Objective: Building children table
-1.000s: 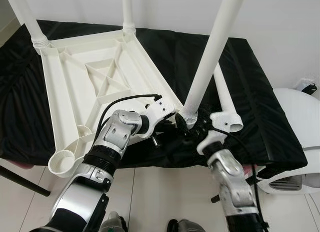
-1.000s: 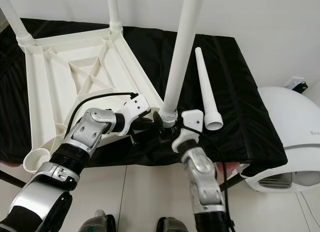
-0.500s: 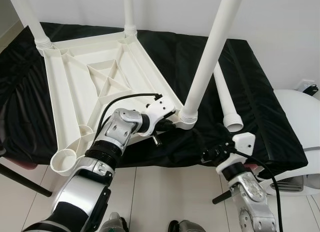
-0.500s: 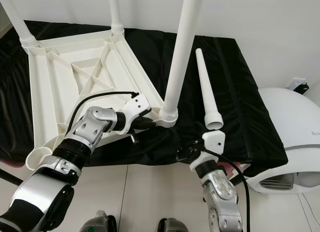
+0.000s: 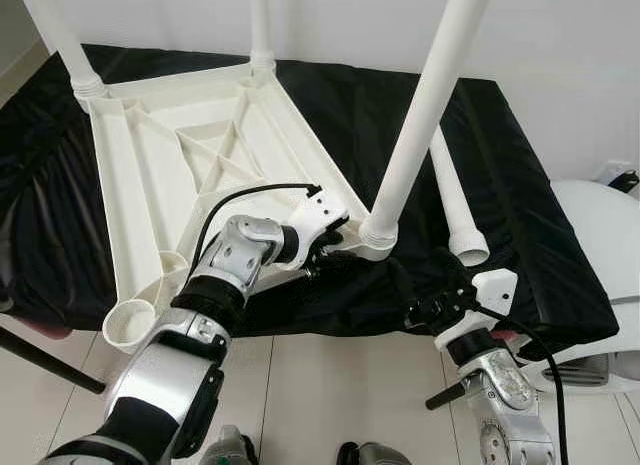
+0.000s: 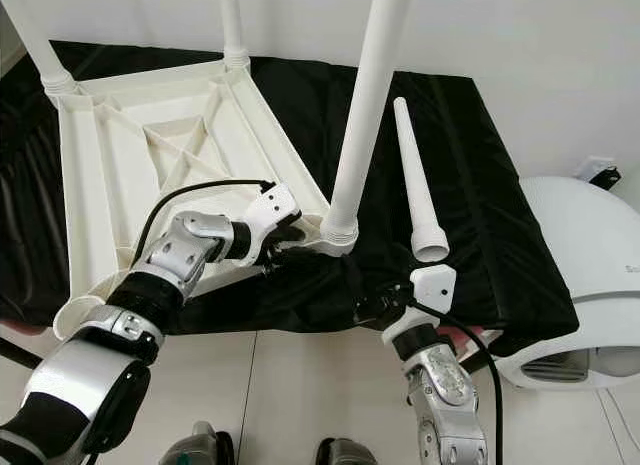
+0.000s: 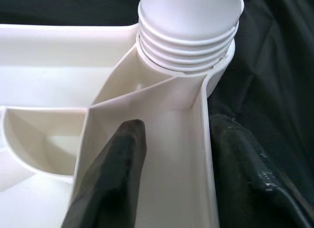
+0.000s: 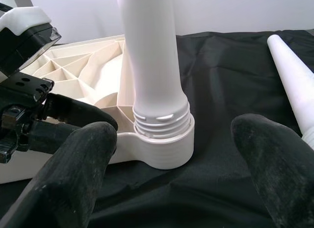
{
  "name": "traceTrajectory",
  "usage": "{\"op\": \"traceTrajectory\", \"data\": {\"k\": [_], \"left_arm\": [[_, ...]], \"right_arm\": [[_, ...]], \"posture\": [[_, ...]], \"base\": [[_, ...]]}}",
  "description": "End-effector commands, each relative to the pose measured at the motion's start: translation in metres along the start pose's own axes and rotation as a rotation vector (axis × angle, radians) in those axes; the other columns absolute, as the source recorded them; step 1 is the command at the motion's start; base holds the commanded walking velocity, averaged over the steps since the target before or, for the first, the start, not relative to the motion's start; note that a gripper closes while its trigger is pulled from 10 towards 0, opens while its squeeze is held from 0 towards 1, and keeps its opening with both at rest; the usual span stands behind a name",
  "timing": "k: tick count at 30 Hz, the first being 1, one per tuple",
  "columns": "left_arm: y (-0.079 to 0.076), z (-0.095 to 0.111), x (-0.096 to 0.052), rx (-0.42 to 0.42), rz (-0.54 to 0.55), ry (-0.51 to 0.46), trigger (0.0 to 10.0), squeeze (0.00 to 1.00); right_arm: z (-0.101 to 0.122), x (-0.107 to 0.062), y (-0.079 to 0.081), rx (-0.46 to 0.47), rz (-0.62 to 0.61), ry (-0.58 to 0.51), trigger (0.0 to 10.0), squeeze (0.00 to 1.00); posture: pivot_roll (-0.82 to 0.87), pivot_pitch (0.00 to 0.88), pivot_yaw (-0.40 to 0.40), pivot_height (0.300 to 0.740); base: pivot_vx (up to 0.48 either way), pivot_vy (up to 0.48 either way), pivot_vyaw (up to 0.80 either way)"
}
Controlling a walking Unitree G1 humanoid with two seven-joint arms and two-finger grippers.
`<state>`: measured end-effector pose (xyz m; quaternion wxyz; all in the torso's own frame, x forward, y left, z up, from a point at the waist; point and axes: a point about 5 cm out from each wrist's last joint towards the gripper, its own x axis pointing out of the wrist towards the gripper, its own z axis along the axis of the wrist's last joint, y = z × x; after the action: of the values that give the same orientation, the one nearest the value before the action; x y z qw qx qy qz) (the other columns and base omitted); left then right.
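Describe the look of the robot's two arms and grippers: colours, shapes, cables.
Both arms are silver metal with black ringed joints. Each wrist carries a white block and a thin black cable. The left gripper and right gripper each have two long, rounded black fingers.

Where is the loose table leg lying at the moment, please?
The loose leg lies flat on the black cloth, on the robot's right, just beyond the open right gripper and beside the upright leg.

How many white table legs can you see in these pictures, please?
4: three stand screwed into the upturned tabletop, far-left corner, far corner, near-right corner; one loose leg lies on the black cloth.
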<state>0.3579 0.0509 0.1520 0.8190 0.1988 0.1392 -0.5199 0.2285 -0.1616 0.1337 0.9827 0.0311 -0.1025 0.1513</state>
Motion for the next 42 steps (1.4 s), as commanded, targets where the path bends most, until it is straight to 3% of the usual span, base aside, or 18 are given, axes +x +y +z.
{"op": "traceTrajectory", "data": {"k": [1,15,24,32,38,42], "left_arm": [[0.008,-0.003,0.002,-0.008,0.191,0.012,10.0,0.0],[0.012,0.014,0.017,-0.024,0.247,-0.02,10.0,0.0],[0.019,0.027,0.018,-0.026,0.307,-0.052,10.0,0.0],[0.026,0.03,0.001,0.022,0.241,-0.082,10.0,0.0],[0.01,0.026,-0.013,0.108,0.077,-0.096,10.0,0.0],[0.006,0.022,-0.021,0.111,0.073,-0.113,10.0,0.0]], "right_arm": [[0.002,0.001,-0.001,-0.006,-0.002,-0.008,10.0,0.0],[0.003,-0.001,0.002,0.002,-0.031,-0.023,10.0,0.0],[0.002,-0.003,0.002,-0.005,-0.041,-0.019,10.0,0.0],[-0.002,-0.001,0.003,0.001,0.029,0.017,10.0,0.0],[-0.007,0.008,0.003,-0.004,0.121,0.052,10.0,0.0],[-0.009,0.015,0.002,-0.008,0.164,0.065,10.0,0.0]], "posture": [[-0.08,0.067,-0.008,0.74],[-0.11,0.065,0.021,0.74],[-0.12,0.059,0.026,0.74],[-0.08,0.051,0.009,0.74],[-0.04,0.052,-0.006,0.74],[-0.02,0.051,-0.019,0.74]], "base": [[0.0,0.0,0.0],[0.0,0.0,0.0],[0.0,0.0,0.0],[0.0,0.0,0.0],[0.0,0.0,0.0],[0.0,0.0,0.0]]}}
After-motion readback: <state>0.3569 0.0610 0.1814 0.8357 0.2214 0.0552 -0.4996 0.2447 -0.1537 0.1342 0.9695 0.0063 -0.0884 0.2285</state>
